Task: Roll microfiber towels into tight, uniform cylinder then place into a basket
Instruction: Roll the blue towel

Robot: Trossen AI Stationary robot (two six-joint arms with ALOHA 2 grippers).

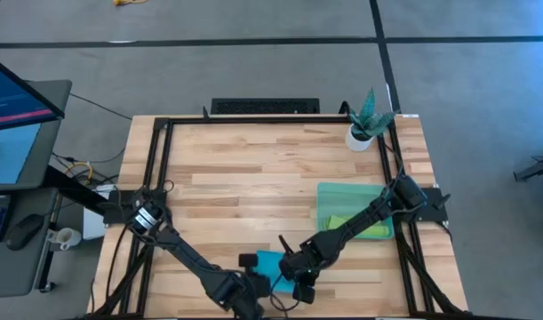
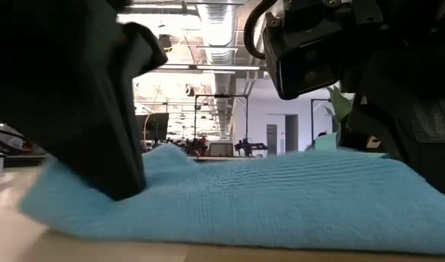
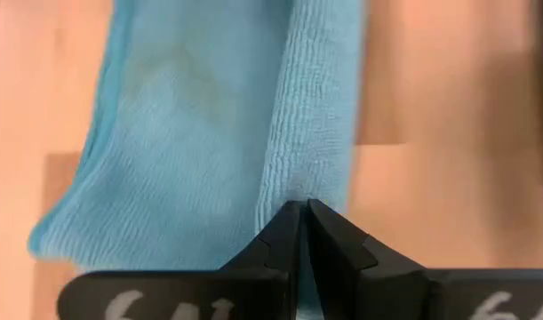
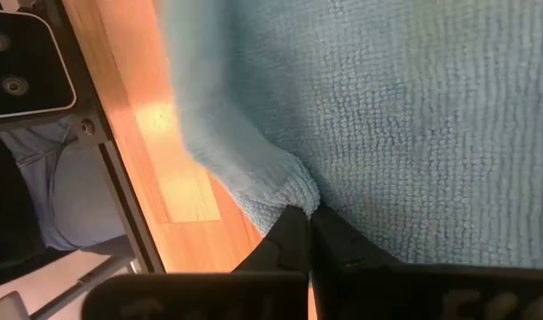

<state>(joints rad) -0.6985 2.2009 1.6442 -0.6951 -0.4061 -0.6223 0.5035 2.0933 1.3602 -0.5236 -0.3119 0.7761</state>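
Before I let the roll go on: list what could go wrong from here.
1. Both grippers, left and right, pinch only thin folds of the blue towel; an edge may slip free.
2. The towel lies near the table's front edge; it could slide off.
3. A green towel already lies in the basket, leaving less room.

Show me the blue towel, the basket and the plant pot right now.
Blue towel [image 1: 269, 263], high view: its exposed patch between the arms.
Basket [image 1: 342, 191], high view: bare floor near its far edge.
Plant pot [image 1: 359, 138], high view: its white side.
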